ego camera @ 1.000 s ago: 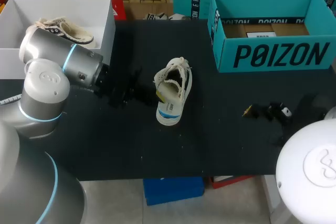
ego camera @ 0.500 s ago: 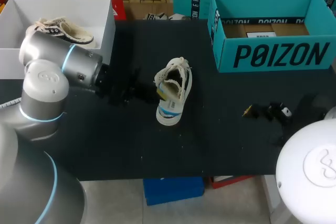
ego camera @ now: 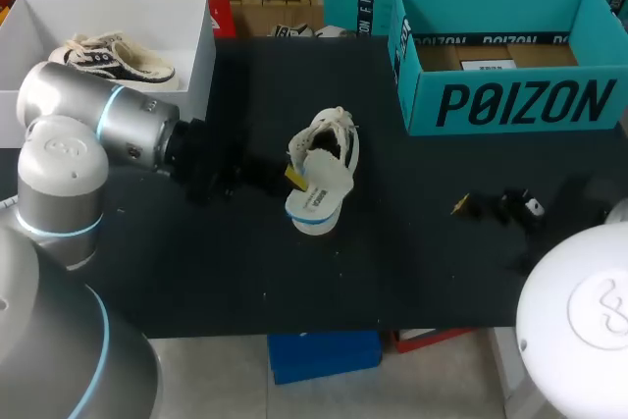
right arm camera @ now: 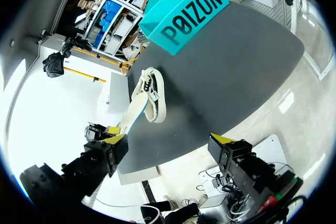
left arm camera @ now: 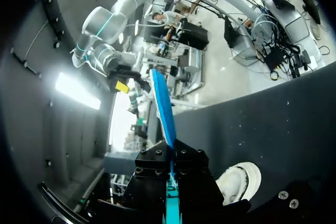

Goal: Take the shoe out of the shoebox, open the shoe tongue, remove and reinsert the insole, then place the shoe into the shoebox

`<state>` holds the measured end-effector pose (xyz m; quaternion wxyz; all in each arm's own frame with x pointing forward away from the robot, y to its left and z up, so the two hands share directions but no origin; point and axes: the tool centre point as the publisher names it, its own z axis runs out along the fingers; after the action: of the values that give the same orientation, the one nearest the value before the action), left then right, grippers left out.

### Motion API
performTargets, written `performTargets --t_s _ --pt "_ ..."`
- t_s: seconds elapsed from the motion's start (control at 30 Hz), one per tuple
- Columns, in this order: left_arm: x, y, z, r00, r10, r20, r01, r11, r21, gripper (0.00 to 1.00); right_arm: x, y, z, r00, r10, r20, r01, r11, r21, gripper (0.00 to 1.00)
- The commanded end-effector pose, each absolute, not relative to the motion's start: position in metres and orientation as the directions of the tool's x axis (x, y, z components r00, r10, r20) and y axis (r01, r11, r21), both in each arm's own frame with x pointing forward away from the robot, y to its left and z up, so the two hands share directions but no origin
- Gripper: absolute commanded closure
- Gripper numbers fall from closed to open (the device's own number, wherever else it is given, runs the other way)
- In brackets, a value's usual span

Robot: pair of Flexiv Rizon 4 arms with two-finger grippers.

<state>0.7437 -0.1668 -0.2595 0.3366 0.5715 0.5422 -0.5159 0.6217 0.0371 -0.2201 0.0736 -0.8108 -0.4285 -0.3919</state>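
Arms come in from both sides of the black table [ego camera: 412, 262]. My left arm lies low and reaches across to the middle. The left gripper [ego camera: 290, 177] is clamped on the edge of the insole [ego camera: 320, 199], and in the left wrist view the insole [left arm camera: 163, 106] stands up thin like a blade from between the left gripper's [left arm camera: 171, 174] dark fingers. My right arm sits at the near right corner. The right gripper [right arm camera: 169, 139] is well above the table with its yellow tips wide apart and nothing in them.

The insole is flat, thin and bendy, white on one side and blue on the other. It is held above the shoe [ego camera: 334, 149], not inside it. This shoe is white with loose laces and lies in the middle of the table.

I count two shoes, the other shoe [ego camera: 116, 54] being in the white box [ego camera: 191, 41]. There are two boxes: the white one and the teal shoebox [ego camera: 510, 105], made of cardboard.
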Motion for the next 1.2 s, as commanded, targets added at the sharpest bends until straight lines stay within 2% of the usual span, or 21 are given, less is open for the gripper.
performTargets --t_s 0.03,0.3,0.63,0.83,0.93,1.2 --pt "0.733 -0.164 -0.256 -0.085 0.255 -0.963 0.974 -0.184 -0.135 1.0 0.624 0.036 -0.231 0.311 0.582 0.751 0.819 -0.566 0.099 0.0" --pt "0.726 -0.161 -0.25 -0.019 0.189 -0.982 0.978 -0.201 -0.058 1.0 0.632 0.049 -0.229 0.261 0.521 0.813 0.852 -0.521 0.06 0.0" --pt "0.715 -0.154 -0.243 0.075 0.102 -0.992 0.978 -0.201 0.054 1.0 0.651 0.074 -0.226 0.175 0.371 0.912 0.906 -0.423 -0.002 0.0" --pt "0.709 -0.152 -0.24 0.109 0.072 -0.991 0.976 -0.198 0.093 1.0 0.66 0.089 -0.227 0.151 0.271 0.951 0.942 -0.33 -0.056 0.0" --pt "0.707 -0.151 -0.24 0.117 0.068 -0.991 0.975 -0.198 0.102 1.0 0.664 0.1 -0.224 0.118 0.178 0.977 0.972 -0.224 -0.076 0.0" --pt "0.699 -0.149 -0.236 0.136 0.093 -0.986 0.979 -0.164 0.119 1.0 0.664 0.1 -0.224 0.118 0.178 0.977 0.972 -0.224 -0.076 0.0"
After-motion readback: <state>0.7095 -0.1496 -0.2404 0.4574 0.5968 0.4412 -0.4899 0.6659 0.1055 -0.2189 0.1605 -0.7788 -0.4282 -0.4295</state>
